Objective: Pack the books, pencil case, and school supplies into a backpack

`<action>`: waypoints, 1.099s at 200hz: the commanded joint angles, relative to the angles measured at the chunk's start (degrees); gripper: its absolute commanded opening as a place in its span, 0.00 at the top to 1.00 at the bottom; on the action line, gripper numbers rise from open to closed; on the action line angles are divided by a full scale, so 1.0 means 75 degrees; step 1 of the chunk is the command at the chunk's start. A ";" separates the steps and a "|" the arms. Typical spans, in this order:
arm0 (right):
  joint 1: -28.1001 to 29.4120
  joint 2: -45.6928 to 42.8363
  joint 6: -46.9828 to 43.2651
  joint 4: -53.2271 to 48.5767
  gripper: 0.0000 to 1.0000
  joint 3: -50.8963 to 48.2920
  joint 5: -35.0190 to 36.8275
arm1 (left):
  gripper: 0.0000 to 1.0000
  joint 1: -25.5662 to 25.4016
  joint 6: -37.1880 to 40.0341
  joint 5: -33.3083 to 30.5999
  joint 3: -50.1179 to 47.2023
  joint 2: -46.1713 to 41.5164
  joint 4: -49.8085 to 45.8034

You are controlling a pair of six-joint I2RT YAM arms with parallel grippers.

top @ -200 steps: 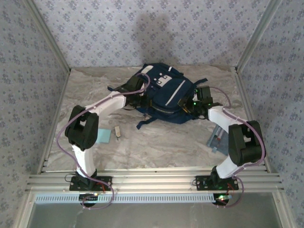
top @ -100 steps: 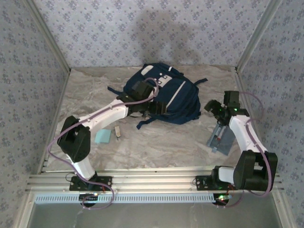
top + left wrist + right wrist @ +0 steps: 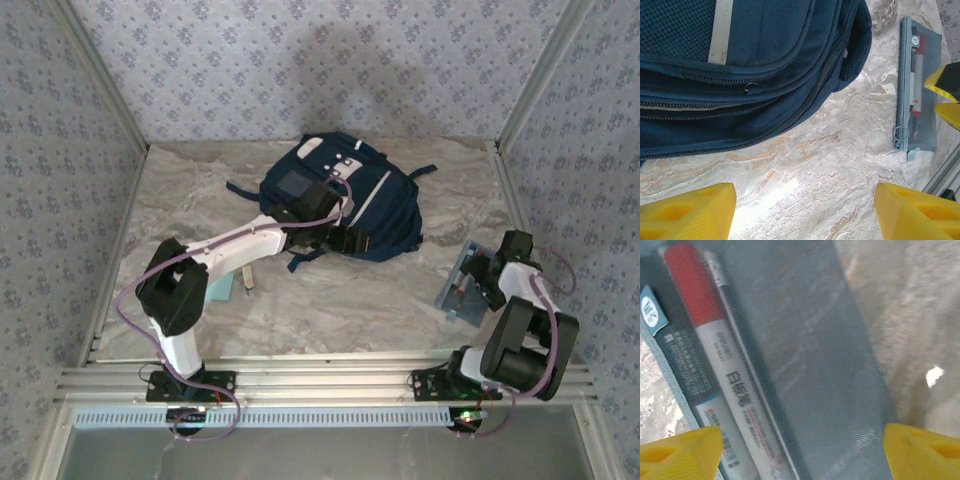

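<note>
Backpack point(image 3: 375, 200) lies flat: our left gripper point(image 3: 805, 202) gapes at its near edge, our right gripper point(image 3: 802, 440) gapes over the pencil case point(image 3: 462, 285) to its right.

The backpack point(image 3: 740, 50) and the pencil case point(image 3: 805, 355) both run past the view edges.

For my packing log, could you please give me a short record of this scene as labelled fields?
backpack: lying flat, far middle of table
pencil case: on the table at right, outside the backpack
left gripper: open, over bare table beside the backpack
right gripper: open, close above the pencil case
blue pad: on the table at left, beige block beside it
</note>
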 commanded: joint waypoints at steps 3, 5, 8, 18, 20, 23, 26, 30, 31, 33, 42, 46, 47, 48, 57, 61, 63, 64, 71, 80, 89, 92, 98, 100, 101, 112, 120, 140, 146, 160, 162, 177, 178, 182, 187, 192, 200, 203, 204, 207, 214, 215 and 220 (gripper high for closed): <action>0.0037 0.0361 -0.0234 0.0664 0.28 0.0010 -0.0831 | 0.27 0.0004 -0.0059 0.0081 0.0383 -0.0005 0.0019; 0.0037 0.0385 -0.0243 0.0701 0.30 0.0016 -0.0886 | 0.27 0.0004 -0.0068 0.0078 0.0383 -0.0005 0.0019; 0.0037 0.0425 -0.0243 0.0745 0.34 0.0027 -0.0947 | 0.27 0.0004 -0.0071 0.0080 0.0384 -0.0005 0.0019; 0.0079 0.0515 -0.0285 0.0853 0.47 0.0040 -0.1091 | 0.27 0.0010 -0.0100 0.0080 0.0393 -0.0011 0.0021; 0.0089 0.0529 -0.0291 0.0874 0.50 0.0047 -0.1112 | 0.27 0.0011 -0.0105 0.0080 0.0388 -0.0015 0.0020; 0.0112 0.0537 -0.0300 0.0899 0.55 0.0053 -0.1134 | 0.27 0.0005 -0.0112 0.0080 0.0386 -0.0016 0.0021; 0.0134 0.0544 -0.0321 0.0924 0.60 0.0056 -0.1141 | 0.27 0.0014 -0.0107 0.0075 0.0389 -0.0016 0.0019; 0.0177 0.0538 -0.0352 0.0951 0.66 0.0063 -0.1179 | 0.27 0.0002 -0.0128 0.0068 0.0381 -0.0027 0.0025; 0.0189 0.0532 -0.0352 0.0959 0.67 0.0064 -0.1190 | 0.27 0.0003 -0.0135 0.0069 0.0382 -0.0028 0.0028; 0.0213 0.0528 -0.0384 0.0971 0.70 0.0074 -0.1207 | 0.27 0.0004 -0.0140 0.0069 0.0377 -0.0028 0.0030; 0.0378 0.0508 -0.0538 0.0932 0.80 0.0154 -0.1219 | 0.27 0.0016 -0.0161 0.0067 0.0360 -0.0040 0.0042; 0.0465 0.0491 -0.0591 0.0891 0.84 0.0194 -0.1162 | 0.27 0.0014 -0.0175 0.0069 0.0348 -0.0040 0.0054; 0.0485 0.0485 -0.0606 0.0877 0.85 0.0212 -0.1140 | 0.27 0.0009 -0.0182 0.0069 0.0348 -0.0034 0.0054; 0.0513 0.0482 -0.0614 0.0858 0.86 0.0221 -0.1129 | 0.27 0.0012 -0.0185 0.0069 0.0348 -0.0031 0.0054; 0.0728 0.0447 -0.0788 0.0742 0.94 0.0319 -0.0979 | 0.27 0.0015 -0.0209 0.0078 0.0350 -0.0016 0.0073; 0.0811 0.0437 -0.0854 0.0682 0.98 0.0373 -0.0910 | 0.27 0.0014 -0.0223 0.0089 0.0348 -0.0008 0.0083; 0.0857 0.0434 -0.0888 0.0664 0.99 0.0397 -0.0885 | 0.27 0.0015 -0.0232 0.0097 0.0348 -0.0005 0.0088; 0.0881 0.0433 -0.0895 0.0646 1.00 0.0413 -0.0879 | 0.27 0.0015 -0.0234 0.0095 0.0348 0.0001 0.0095; 0.0999 0.0411 -0.0966 0.0541 1.00 0.0496 -0.0797 | 0.27 0.0021 -0.0256 0.0122 0.0359 0.0016 0.0102; 0.1109 0.0369 -0.1027 0.0422 1.00 0.0589 -0.0711 | 0.27 0.0033 -0.0273 0.0169 0.0359 0.0032 0.0123; 0.1178 0.0298 -0.1060 0.0324 1.00 0.0680 -0.0692 | 0.27 0.0031 -0.0302 0.0187 0.0371 0.0048 0.0136; 0.1193 0.0278 -0.1063 0.0288 1.00 0.0707 -0.0696 | 0.27 0.0035 -0.0308 0.0196 0.0371 0.0049 0.0142; 0.1223 0.0202 -0.1079 0.0227 1.00 0.0769 -0.0717 | 0.27 0.0040 -0.0326 0.0218 0.0363 0.0054 0.0153; 0.1236 0.0185 -0.1078 0.0199 1.00 0.0789 -0.0728 | 0.27 0.0048 -0.0340 0.0226 0.0366 0.0054 0.0164; 0.1240 0.0174 -0.1084 0.0191 1.00 0.0796 -0.0736 | 0.27 0.0050 -0.0346 0.0235 0.0357 0.0054 0.0168; 0.1314 -0.0018 -0.1125 0.0039 1.00 0.0923 -0.0869 | 0.27 0.0086 -0.0455 0.0332 0.0308 0.0065 0.0275; 0.1386 -0.0183 -0.1136 -0.0055 1.00 0.1006 -0.0993 | 0.26 0.0126 -0.0568 0.0485 0.0248 0.0077 0.0416; 0.1575 -0.0702 -0.1086 -0.0368 1.00 0.1195 -0.0630 | 0.22 0.0224 -0.0829 0.0743 0.0137 0.0113 0.0728; 0.1572 -0.0775 -0.1040 -0.0518 0.99 0.1256 -0.0477 | 0.22 0.0228 -0.0845 0.0767 0.0137 0.0113 0.0757; 0.1511 -0.0762 -0.1162 -0.0929 0.72 0.1306 -0.0377 | 0.22 0.0233 -0.0852 0.0783 0.0143 0.0113 0.0787; 0.1487 -0.0748 -0.1196 -0.0948 0.68 0.1301 -0.0353 | 0.22 0.0228 -0.0841 0.0789 0.0147 0.0115 0.0788; 0.1281 -0.0574 -0.1267 -0.0967 0.47 0.1267 -0.0228 | 0.22 0.0227 -0.0844 0.0813 0.0172 0.0124 0.0787; 0.1274 -0.0563 -0.1272 -0.0967 0.47 0.1269 -0.0228 | 0.22 0.0227 -0.0845 0.0816 0.0172 0.0130 0.0784; 0.1215 -0.0494 -0.1288 -0.0946 0.44 0.1270 -0.0217 | 0.22 0.0228 -0.0834 0.0817 0.0173 0.0125 0.0776; 0.1102 -0.0405 -0.1313 -0.0896 0.41 0.1263 -0.0218 | 0.22 0.0235 -0.0833 0.0819 0.0161 0.0124 0.0770; 0.0969 -0.0304 -0.1340 -0.0833 0.40 0.1279 -0.0250 | 0.22 0.0235 -0.0833 0.0808 0.0151 0.0114 0.0757; 0.0743 -0.0150 -0.1399 -0.0704 0.39 0.1319 -0.0357 | 0.19 0.0227 -0.0833 0.0787 0.0138 0.0096 0.0735; 0.0653 -0.0089 -0.1423 -0.0643 0.38 0.1325 -0.0389 | 0.17 0.0227 -0.0833 0.0794 0.0128 0.0094 0.0734; 0.0614 -0.0057 -0.1421 -0.0623 0.38 0.1340 -0.0397 | 0.17 0.0227 -0.0833 0.0783 0.0121 0.0092 0.0734; 0.0512 0.0021 -0.1420 -0.0572 0.38 0.1351 -0.0419 | 0.16 0.0234 -0.0843 0.0775 0.0108 0.0084 0.0733; 0.0283 0.0201 -0.1408 -0.0440 0.37 0.1407 -0.0510 | 0.09 0.0233 -0.0862 0.0772 0.0060 0.0051 0.0761; 0.0248 0.0229 -0.1407 -0.0416 0.37 0.1416 -0.0527 | 0.08 0.0230 -0.0865 0.0772 0.0051 0.0053 0.0765; 0.0104 0.0361 -0.1407 -0.0276 0.36 0.1460 -0.0566 | 0.04 0.0230 -0.0868 0.0772 -0.0002 0.0026 0.0824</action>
